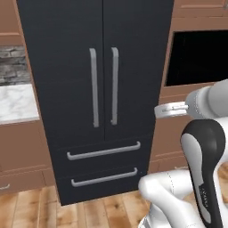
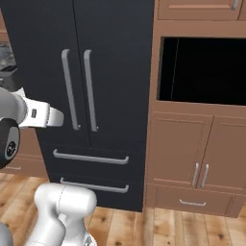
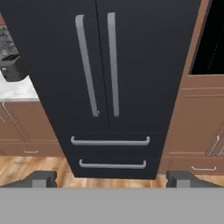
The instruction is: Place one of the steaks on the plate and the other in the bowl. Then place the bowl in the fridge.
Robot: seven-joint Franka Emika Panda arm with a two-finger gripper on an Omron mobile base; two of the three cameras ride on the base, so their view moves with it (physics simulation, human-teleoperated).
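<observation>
Fridge (image 3: 118, 65) stood dead ahead, both doors shut, two long grey handles (image 3: 99, 65) side by side at the centre seam, two drawers closed below. Gripper (image 3: 111, 178) faced it, well apart from the doors, jaws spread wide, nothing between them. Oven (image 2: 204, 69) sat right of the fridge.

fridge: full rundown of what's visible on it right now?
The fridge is a tall French-door unit with a flat matte black front, standing upright on the wood floor between brown wooden cabinets. Both upper doors are shut, meeting at a centre seam, each with a long grey vertical handle beside it. Below sit two closed drawers stacked one over the other, each with a grey horizontal bar handle. A marble counter adjoins its left side, and a wood cabinet housing a black oven its right. Nothing touches the front; its top is cut off.
</observation>
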